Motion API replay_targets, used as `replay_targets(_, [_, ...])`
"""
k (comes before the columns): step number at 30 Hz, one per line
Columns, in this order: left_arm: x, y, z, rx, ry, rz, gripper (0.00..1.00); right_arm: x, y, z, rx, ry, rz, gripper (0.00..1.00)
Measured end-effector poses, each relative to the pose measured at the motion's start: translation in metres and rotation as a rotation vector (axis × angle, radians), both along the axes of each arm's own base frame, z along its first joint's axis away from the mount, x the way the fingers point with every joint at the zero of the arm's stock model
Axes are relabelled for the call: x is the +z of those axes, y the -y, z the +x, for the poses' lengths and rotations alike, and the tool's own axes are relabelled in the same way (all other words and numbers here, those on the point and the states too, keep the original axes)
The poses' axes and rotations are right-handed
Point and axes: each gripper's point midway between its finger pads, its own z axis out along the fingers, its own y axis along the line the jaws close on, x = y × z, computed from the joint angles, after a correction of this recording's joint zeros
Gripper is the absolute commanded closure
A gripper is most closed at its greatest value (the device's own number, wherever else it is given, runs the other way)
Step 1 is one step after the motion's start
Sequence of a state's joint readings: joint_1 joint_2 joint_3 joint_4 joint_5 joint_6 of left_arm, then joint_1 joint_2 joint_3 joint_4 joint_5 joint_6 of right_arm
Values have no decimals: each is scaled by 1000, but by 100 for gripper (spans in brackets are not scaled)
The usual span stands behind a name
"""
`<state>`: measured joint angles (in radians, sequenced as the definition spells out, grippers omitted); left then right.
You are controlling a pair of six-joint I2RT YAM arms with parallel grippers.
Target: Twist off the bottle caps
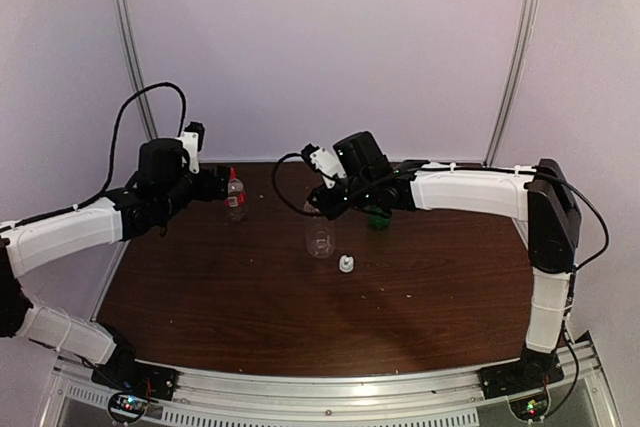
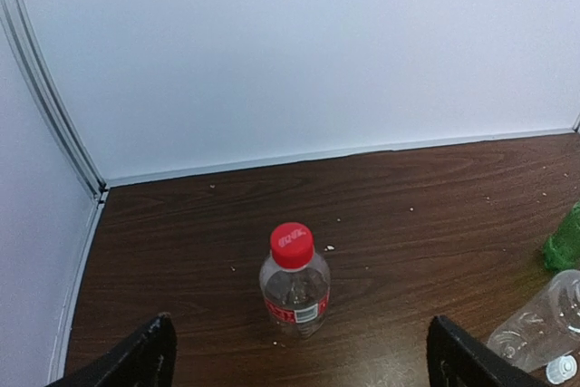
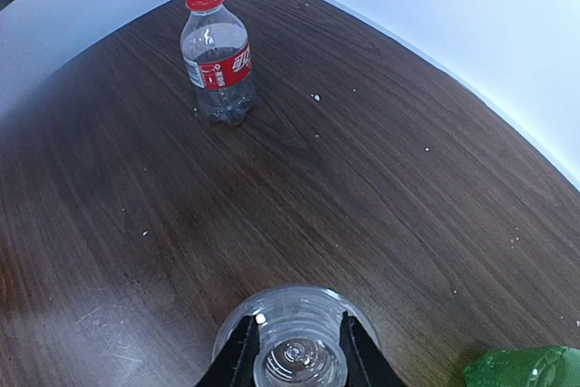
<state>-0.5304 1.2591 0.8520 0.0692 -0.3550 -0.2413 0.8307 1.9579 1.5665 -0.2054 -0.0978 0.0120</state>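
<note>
Right tool is opening around the clear bottle's bare neck at the bottom of its wrist view, the white cap lying just beside it on the tabletop, while the left tool gapes wide toward the red-capped bottle, apparently next.

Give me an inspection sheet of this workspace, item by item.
Surface: dark wood table.
Job's things: red-label bottle upright, red cap on; clear bottle, white cap on the table beside it; green bottle partly in view, its cap not visible.
Clutter: pale crumbs scattered.
Grippers: left gripper open, facing the red-label bottle, apart from it; right gripper opening around the clear bottle's neck.
Cables: black cable looping above the left arm; another by the right wrist.
Surroundings: white walls; metal rail at the near edge.
</note>
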Motion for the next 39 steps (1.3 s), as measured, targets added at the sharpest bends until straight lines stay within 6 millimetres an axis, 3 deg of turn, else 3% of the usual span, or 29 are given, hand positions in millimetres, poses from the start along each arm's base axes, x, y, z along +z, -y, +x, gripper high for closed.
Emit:
replay_targets(6, [-8,-7,25,-3,-43,15,2,-1,0,-1,13,8,-12,43])
replay_targets(11, [-23,-9,45,-27,-94,38,3,-2,0,-2,19,4,-18,33])
replay_targets(22, [-55,3,87,-85,-211,95,6,9,2,-6,31,8,-6,26])
replay_targets(30, [-82,4,100,-100,-285,116,22,33,5,-9,31,39,25,24])
replay_targets(39, [-91,10,105,-128,-308,119,50,31,6,-10,31,35,21,23])
